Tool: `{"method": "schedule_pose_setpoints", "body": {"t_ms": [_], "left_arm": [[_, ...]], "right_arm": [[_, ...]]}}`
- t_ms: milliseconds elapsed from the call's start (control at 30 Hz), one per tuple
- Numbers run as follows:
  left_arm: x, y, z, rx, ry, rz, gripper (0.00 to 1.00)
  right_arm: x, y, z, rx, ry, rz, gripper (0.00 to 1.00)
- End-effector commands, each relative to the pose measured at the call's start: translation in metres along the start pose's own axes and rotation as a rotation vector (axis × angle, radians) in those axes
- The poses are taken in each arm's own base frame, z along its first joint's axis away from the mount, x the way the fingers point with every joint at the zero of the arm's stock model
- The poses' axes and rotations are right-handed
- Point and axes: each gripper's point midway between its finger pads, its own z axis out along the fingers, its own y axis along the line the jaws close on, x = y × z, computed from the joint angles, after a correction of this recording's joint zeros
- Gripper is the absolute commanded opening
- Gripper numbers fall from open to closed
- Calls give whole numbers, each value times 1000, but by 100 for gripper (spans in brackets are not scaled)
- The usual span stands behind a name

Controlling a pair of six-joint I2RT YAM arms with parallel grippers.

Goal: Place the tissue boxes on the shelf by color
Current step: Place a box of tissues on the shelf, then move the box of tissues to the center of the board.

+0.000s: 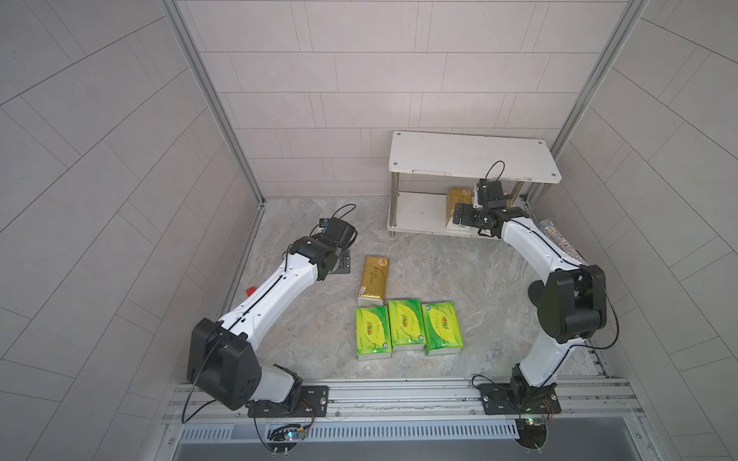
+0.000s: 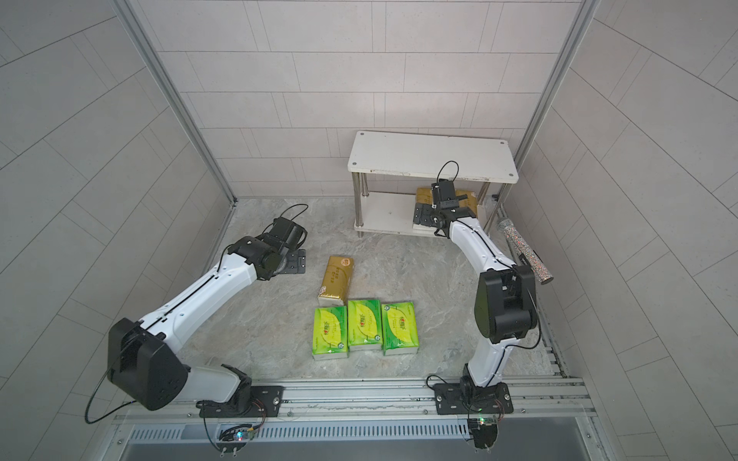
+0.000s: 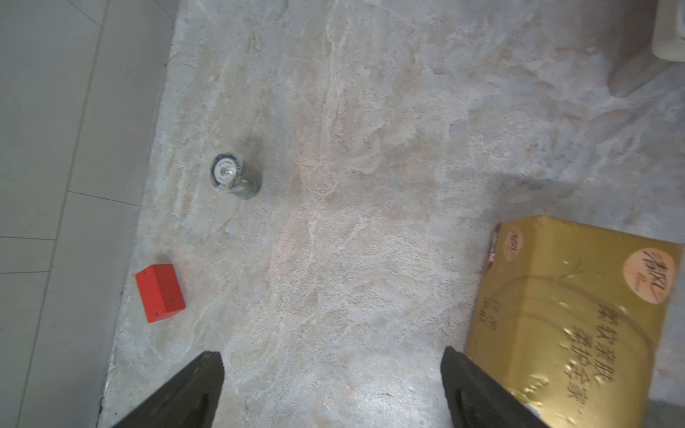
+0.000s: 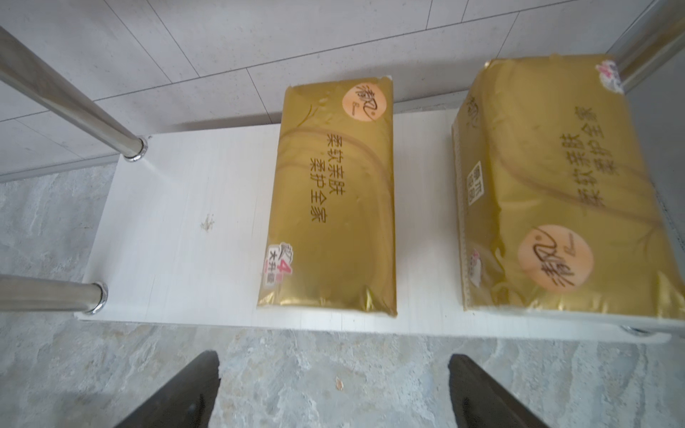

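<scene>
Gold tissue boxes (image 4: 333,200) on shelf (image 4: 178,222) show plainly only from right wrist; left claw (image 3: 331,354) and right claw (image 4: 333,355) apart.

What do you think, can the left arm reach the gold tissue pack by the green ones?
Probably yes. The left end effector is open and empty, and the gold tissue pack lies right beside it, with nothing between them.

2 top views overhead, sharing whole scene, wrist views close, right one facing shelf (image 4: 178,207)
</scene>
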Motion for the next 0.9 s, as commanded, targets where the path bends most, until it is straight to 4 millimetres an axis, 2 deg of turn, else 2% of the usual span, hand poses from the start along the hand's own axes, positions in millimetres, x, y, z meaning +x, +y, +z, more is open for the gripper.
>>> {"method": "schedule_pose_setpoints", "body": {"t_ms": [0, 167, 400, 500, 633, 867], "left_arm": [[12, -29, -6, 129, 18, 50, 100], [24, -62, -8, 192, 53, 116, 100], [50, -104, 0, 283, 144, 206, 100], [59, -116, 7, 291, 174, 225, 100], [69, -122, 20, 273, 213, 247, 100], [78, -136, 36, 294, 251, 260, 100]], "right_arm": [[7, 6, -27, -17, 8, -22, 100], [40, 22, -50, -55, 39, -77, 100], [75, 27, -80, -76, 57, -111, 100], [89, 27, -82, -84, 74, -109, 100], [104, 36, -83, -105, 95, -116, 100], [124, 65, -76, -146, 132, -160, 100]]}}
